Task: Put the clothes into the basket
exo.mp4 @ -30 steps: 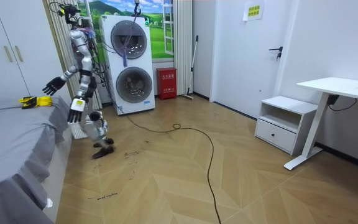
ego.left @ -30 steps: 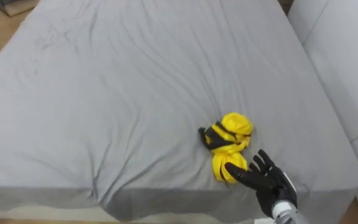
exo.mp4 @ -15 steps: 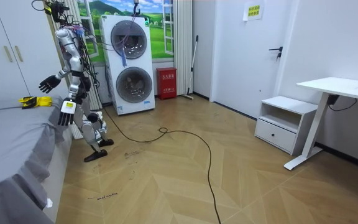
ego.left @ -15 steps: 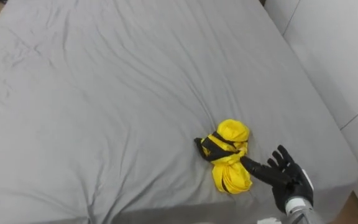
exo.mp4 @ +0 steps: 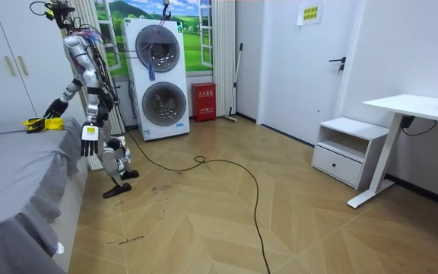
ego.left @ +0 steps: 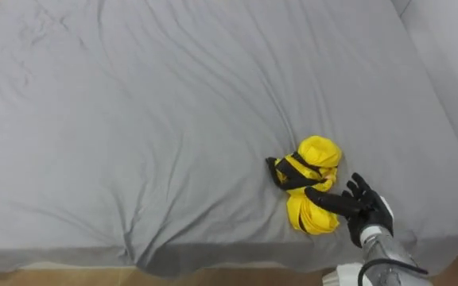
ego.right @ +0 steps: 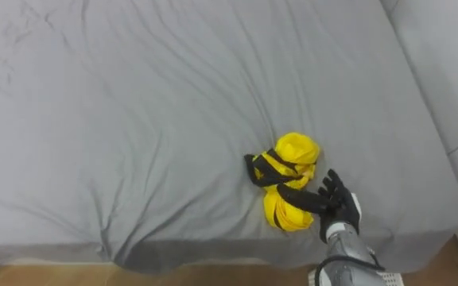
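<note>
We note yellow clothes (ego.left: 318,155) bundled on the grey bed (ego.left: 133,119) near its edge; right robot hand (ego.left: 368,213), splayed flat, hovers over them from 4 o'clock

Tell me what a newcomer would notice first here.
The bright yellow clothes bundle with black trim, lying near the front edge of the grey bed. The black right hand reaches in with spread fingers, hovering just above the bundle's right side. In the room view, the left hand hangs beside the robot, stacked washing machines behind.
</note>
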Controlling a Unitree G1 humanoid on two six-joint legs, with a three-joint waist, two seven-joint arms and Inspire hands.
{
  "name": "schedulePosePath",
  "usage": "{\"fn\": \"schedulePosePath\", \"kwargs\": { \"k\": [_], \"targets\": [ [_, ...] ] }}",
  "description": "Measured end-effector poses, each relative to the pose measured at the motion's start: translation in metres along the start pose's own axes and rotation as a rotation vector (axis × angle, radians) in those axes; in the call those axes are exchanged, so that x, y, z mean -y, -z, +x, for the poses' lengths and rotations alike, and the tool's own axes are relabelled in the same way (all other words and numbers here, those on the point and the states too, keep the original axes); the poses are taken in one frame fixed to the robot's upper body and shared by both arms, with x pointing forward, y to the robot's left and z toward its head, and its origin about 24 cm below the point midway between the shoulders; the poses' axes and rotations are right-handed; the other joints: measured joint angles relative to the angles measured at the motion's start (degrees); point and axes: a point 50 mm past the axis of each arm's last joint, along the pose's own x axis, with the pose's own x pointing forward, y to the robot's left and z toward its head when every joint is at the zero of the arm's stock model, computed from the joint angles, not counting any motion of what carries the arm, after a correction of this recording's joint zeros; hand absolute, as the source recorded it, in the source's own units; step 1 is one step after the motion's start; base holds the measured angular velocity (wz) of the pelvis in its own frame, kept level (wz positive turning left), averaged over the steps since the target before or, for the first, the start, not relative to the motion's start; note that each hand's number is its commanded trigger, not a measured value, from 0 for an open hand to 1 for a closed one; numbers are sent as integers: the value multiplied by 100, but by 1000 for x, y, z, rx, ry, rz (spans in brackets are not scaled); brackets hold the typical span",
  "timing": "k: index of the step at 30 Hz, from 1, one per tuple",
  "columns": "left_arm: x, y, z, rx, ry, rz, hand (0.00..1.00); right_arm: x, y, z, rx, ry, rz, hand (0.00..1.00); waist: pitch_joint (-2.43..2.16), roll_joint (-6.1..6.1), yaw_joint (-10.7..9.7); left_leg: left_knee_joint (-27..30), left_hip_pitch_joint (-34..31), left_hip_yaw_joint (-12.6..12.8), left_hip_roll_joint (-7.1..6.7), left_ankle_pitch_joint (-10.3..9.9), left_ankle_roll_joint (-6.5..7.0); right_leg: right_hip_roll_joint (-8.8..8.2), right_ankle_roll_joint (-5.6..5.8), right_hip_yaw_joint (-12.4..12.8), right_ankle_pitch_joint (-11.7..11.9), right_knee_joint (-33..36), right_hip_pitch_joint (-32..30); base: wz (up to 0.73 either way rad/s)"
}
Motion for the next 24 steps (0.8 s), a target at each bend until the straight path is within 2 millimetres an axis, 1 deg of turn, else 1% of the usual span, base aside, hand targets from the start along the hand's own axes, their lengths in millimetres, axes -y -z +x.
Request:
{"fn": "schedulePosePath", "kwargs": {
  "k": [1,2,3,7,8,10,14,15,16,21,24],
  "targets": [
    [0,-1,1,-2,2,2,0,-1,-2,2,-1,3,-4,0,14,8,6,5,-37,-28,-3,6,9,-8,6,-37,3,-4,-18,14],
    [0,-1,1,-5,4,3,0,-2,-4,3,2,4,-16,0,24,16,11,9,-74,-111,-16,9,15,-11,11,-57,5,-6,-38,14],
    [0,-1,1,-7,5,4,0,-2,-4,3,2,4,-25,0,25,16,26,9,-93,-119,-20,12,18,-10,15,-53,7,-5,-61,7],
    [5,-9,4,-2,18,21,0,2,-8,9,-30,31,-53,0,60,4,243,-16,-291,-132,-31,74,35,-19,31,-53,18,14,-269,3],
    [5,-11,4,-8,19,25,0,3,-8,10,-43,37,-62,0,77,4,301,-16,-318,-132,-31,77,36,-20,31,-61,18,17,-295,5],
    [5,-10,5,-22,16,30,0,5,-10,12,-53,42,-74,0,80,5,346,-11,-356,-147,-32,77,35,-26,32,-104,18,15,-318,6],
    [7,-16,7,-22,25,33,0,13,-9,12,-69,51,-164,0,119,-5,413,16,-474,-274,-59,88,27,-25,33,-214,19,-6,-371,13],
    [7,-16,7,-21,26,33,0,13,-9,12,-71,51,-176,59,122,-4,424,16,-475,-283,-64,88,27,-25,33,-220,19,-6,-369,10],
    [8,-17,7,-20,29,33,0,14,-8,12,-73,50,-204,100,123,-4,453,13,-475,-287,-80,88,27,-25,33,-224,19,-6,-369,4],
    [8,-18,8,-20,36,35,0,18,-7,11,-75,69,-256,100,134,10,467,11,-476,-331,-87,89,29,-30,33,-222,19,-9,-368,0],
    [8,-19,8,-19,37,56,0,29,-7,11,-89,107,-295,100,150,36,473,11,-471,-364,-94,94,29,-29,34,-243,19,-16,-353,4]
  ]
}}
